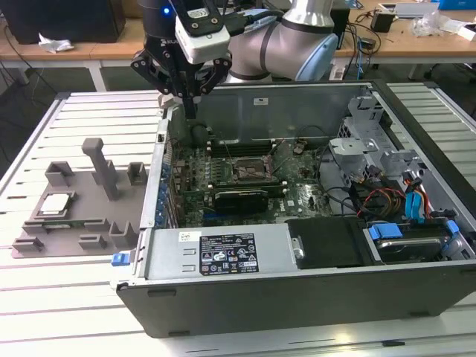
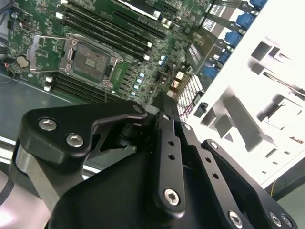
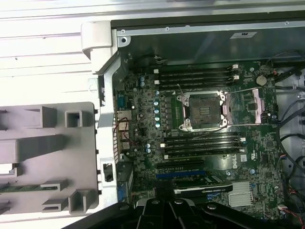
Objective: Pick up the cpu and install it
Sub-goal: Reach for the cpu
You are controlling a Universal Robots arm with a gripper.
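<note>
I am hovering my end effector (image 1: 190, 111) over the far corner of the open case (image 1: 312, 297), above its wall on the exterior view's left. The fingers are pressing together at the tips, closed on nothing. In the second wrist view they are converging to one point above the motherboard's edge.

The cpu (image 1: 56, 202) is lying flat in a grey fixture (image 1: 97, 223) on the worktop (image 1: 59, 312). It is outside the case, at about 8 o'clock from my end effector in the exterior view and well apart from it.

The socket (image 1: 249, 170) is sitting in the middle of the motherboard (image 1: 305, 195), at about 4 o'clock from my end effector in that view. In the first wrist view its plate (image 3: 250, 102) is lying swung aside, just beside the socket frame.
</note>
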